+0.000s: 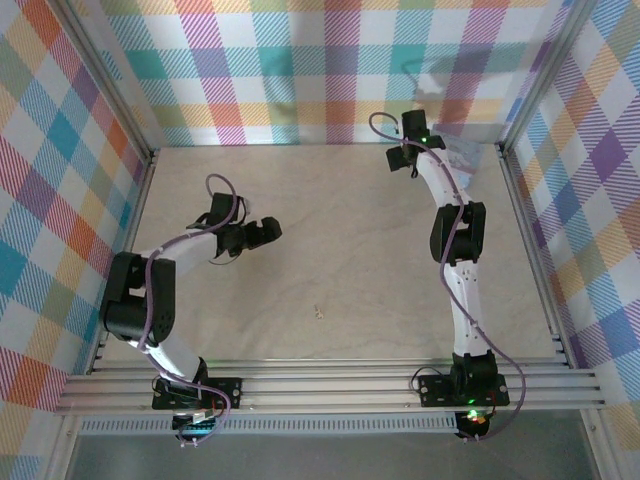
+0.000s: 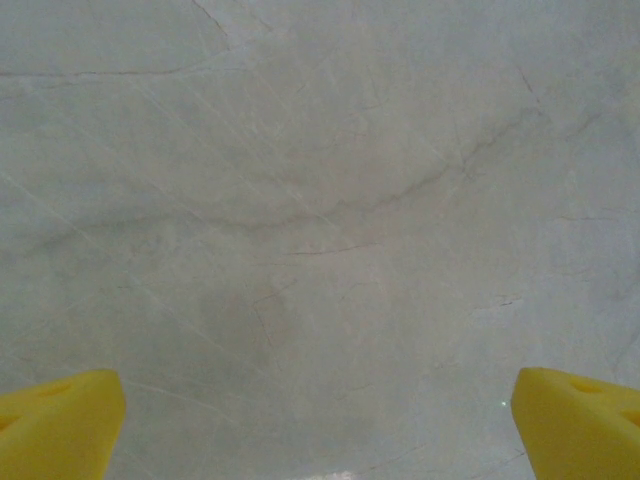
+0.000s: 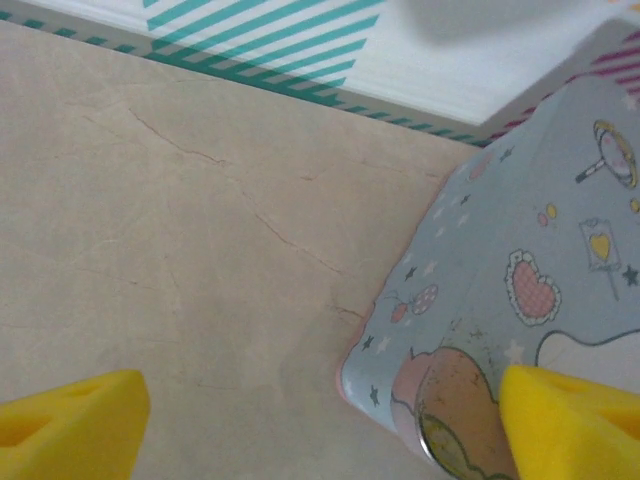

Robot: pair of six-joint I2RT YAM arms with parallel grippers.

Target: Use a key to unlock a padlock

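Observation:
The key [image 1: 318,312] is a tiny pale sliver lying on the marble-patterned table, in the near middle between the two arms. The padlock is out of view. My left gripper [image 1: 262,233] hangs over bare table left of centre; its yellow pads [image 2: 60,420] stand wide apart with nothing between them, so my left gripper [image 2: 320,420] is open. My right gripper [image 1: 408,150] is at the far right back of the table. It is open [image 3: 325,420], and its right pad [image 3: 570,420] sits over the corner of the pastel cartoon tin box [image 3: 520,260].
The tin box [image 1: 460,152] rests against the back wall near the right corner. Checked cloth walls and aluminium rails [image 1: 330,390] close the table on all sides. The back wall's striped cloth [image 3: 270,50] is close ahead of the right gripper.

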